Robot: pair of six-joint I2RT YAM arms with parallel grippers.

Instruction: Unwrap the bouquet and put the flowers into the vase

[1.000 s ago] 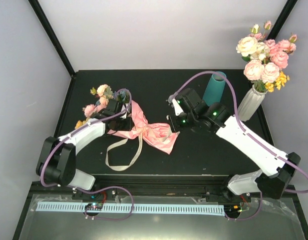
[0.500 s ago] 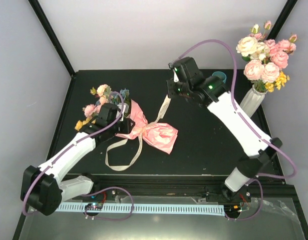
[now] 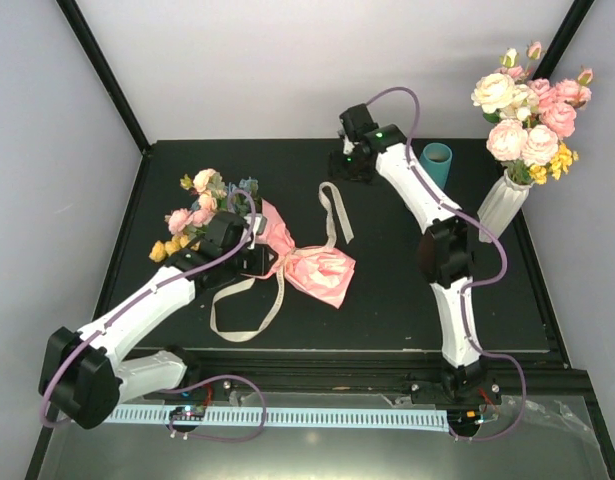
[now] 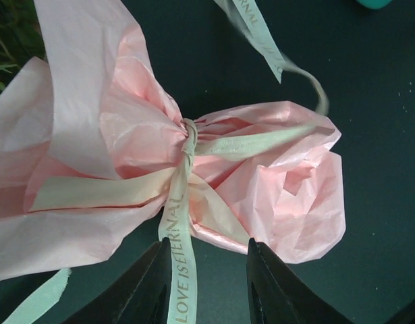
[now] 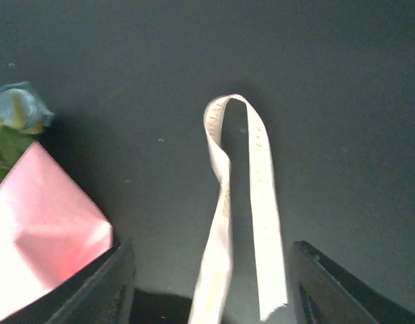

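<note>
The pink paper bouquet (image 3: 305, 268) lies on the black tabletop (image 3: 387, 300), its cream ribbon (image 4: 181, 202) knotted. Left gripper (image 4: 207, 270) is half open over it, right gripper (image 5: 210, 283) wide and empty. Teal round vase (image 3: 437, 157) is empty.

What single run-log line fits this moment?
right end effector: open above loose ribbon | left end effector: open over bouquet | knot: tied

cream ribbon (image 4: 181, 264) round the bouquet (image 4: 119, 128), "LOVE IS ETERNAL"

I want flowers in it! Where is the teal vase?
In the top view, the teal vase stands at the back right of the table, between the right arm and the white vase.
</note>
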